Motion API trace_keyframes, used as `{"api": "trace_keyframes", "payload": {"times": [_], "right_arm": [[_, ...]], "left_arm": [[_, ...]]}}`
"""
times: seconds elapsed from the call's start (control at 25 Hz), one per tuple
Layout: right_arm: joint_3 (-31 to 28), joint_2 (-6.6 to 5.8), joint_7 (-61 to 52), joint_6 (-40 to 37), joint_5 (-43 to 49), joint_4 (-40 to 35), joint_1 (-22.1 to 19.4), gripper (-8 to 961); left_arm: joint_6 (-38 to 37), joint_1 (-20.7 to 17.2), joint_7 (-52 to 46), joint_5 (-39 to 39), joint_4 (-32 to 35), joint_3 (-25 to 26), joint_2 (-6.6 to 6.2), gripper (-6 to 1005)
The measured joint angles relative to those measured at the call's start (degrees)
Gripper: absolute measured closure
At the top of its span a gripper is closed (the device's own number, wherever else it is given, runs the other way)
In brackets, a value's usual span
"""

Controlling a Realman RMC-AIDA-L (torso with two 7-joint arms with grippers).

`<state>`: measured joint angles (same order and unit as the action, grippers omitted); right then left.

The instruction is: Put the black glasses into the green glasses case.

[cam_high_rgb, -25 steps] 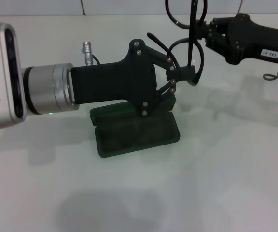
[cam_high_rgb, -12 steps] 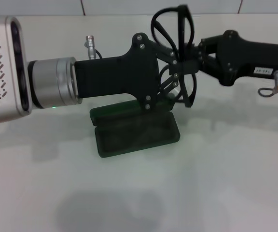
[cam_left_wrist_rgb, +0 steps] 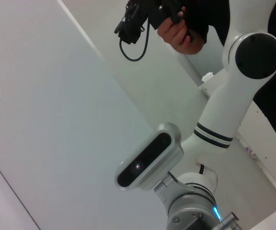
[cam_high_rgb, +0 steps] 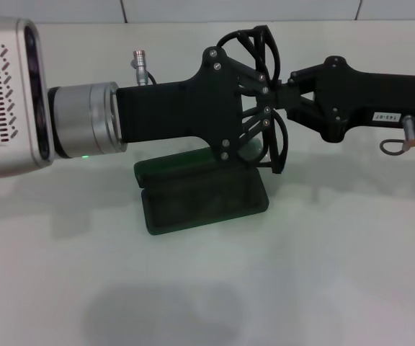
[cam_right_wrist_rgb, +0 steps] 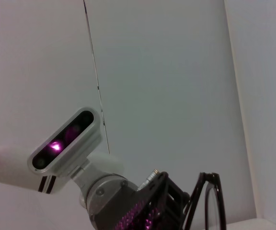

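The green glasses case [cam_high_rgb: 200,198] lies open on the white table, its lid partly hidden under my left arm. The black glasses [cam_high_rgb: 284,144] hang upright in the air just above the case's far right corner. My right gripper [cam_high_rgb: 287,91] reaches in from the right and is shut on their frame. My left gripper [cam_high_rgb: 266,101] reaches in from the left, meets the right one tip to tip, and is shut too. The right wrist view shows the glasses [cam_right_wrist_rgb: 219,196] beside the left gripper.
The white table [cam_high_rgb: 337,252] spreads out in front of and beside the case. A cable loop [cam_high_rgb: 395,146] hangs from my right arm. The left wrist view shows my right arm's wrist camera [cam_left_wrist_rgb: 147,160] and a person's hand [cam_left_wrist_rgb: 176,31] with a black device.
My right gripper has carried the glasses down and to the left, up to the left gripper's tips. The left arm has shifted slightly. The case has not moved.
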<state>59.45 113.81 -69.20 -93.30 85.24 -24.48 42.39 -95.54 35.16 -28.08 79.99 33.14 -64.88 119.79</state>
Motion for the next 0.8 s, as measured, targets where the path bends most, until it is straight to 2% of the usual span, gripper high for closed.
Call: {"api": "trace_keyframes", "payload": {"times": [0.44, 0.68, 0.8], "right_arm": [[-2.8, -1.01, 2.4, 0.6, -0.6, -0.4, -1.0, 892], [-2.5, -2.18, 2.5, 0.6, 0.3, -3.5, -0.7, 888], [-2.4, -2.53, 0.8, 0.1, 4.2, -7.3, 0.0, 886]], "left_arm": [[-0.6, -1.7, -0.1, 0.0, 0.0, 0.3, 0.00, 970], [-0.4, -5.0, -1.6, 0.0, -1.0, 0.4, -0.02, 969], [0.1, -7.4, -2.7, 0.3, -4.3, 1.9, -0.42, 969]]}}
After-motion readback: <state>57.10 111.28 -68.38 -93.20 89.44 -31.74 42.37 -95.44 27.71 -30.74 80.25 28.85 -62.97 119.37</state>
